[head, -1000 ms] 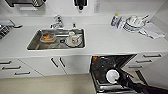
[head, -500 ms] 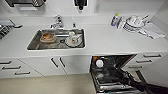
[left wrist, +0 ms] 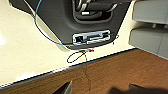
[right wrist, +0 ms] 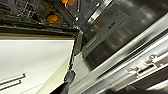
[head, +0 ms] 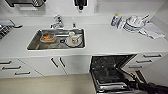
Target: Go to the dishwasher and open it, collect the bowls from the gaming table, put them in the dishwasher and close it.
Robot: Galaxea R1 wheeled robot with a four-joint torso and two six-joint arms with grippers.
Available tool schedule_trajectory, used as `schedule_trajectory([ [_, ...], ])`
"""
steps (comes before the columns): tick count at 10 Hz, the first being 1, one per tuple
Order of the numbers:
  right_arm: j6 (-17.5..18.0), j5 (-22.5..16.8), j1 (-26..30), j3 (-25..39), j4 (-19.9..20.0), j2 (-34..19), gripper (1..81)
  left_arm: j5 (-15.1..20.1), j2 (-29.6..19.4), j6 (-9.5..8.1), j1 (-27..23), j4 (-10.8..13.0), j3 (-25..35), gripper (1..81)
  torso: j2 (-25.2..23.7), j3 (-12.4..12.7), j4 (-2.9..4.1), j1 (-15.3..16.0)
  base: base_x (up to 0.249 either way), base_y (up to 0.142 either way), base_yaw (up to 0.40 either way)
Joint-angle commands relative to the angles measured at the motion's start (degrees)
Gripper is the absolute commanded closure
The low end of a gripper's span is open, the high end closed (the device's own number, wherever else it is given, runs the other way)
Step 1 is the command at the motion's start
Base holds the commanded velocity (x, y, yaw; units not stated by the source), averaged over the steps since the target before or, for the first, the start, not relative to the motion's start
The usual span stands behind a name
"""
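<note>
**Under the white counter, dishwasher door hangs open**

Below the worktop's right half, the dishwasher (head: 110,72) stands open, its door dropped forward and dark racks (head: 108,67) exposed. The right wrist view looks along the steel inner door (right wrist: 120,42), with orange bowls (right wrist: 53,18) lodged among the wire racks. A dark robot arm (head: 147,87) enters by the door's edge, cut off by the frame; whether either pincer is spread or pressed together cannot be told. A sink (head: 32,45) with dishes sits in the counter (head: 112,40); stacked plates (head: 133,23) stand far right. White cabinets (head: 45,66) front a pale floor (head: 50,86).
</note>
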Motion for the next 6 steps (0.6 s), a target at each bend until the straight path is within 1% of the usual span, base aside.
schedule_trajectory([
  [1,-0.21,-10.86,0.41,11.15,-0.21,-12.72,1.0,4.54,5.24,-3.09,-0.37,-2.3,-9.6,1.0,0.0,0.0,0.0,0.0,0.0,0.0,0.0],
  [3,-0.56,-11.48,-5.04,11.94,-0.21,-14.57,1.0,4.54,5.24,-3.18,-0.63,-2.3,-10.31,1.0,0.0,0.0,0.0,0.0,0.0,0.0,0.0],
  [6,-2.49,-10.25,-14.63,8.43,-0.56,-12.55,1.0,4.54,5.06,-3.09,-0.81,-2.21,-10.31,1.0,0.0,0.0,0.0,0.0,0.0,0.0,0.0],
])
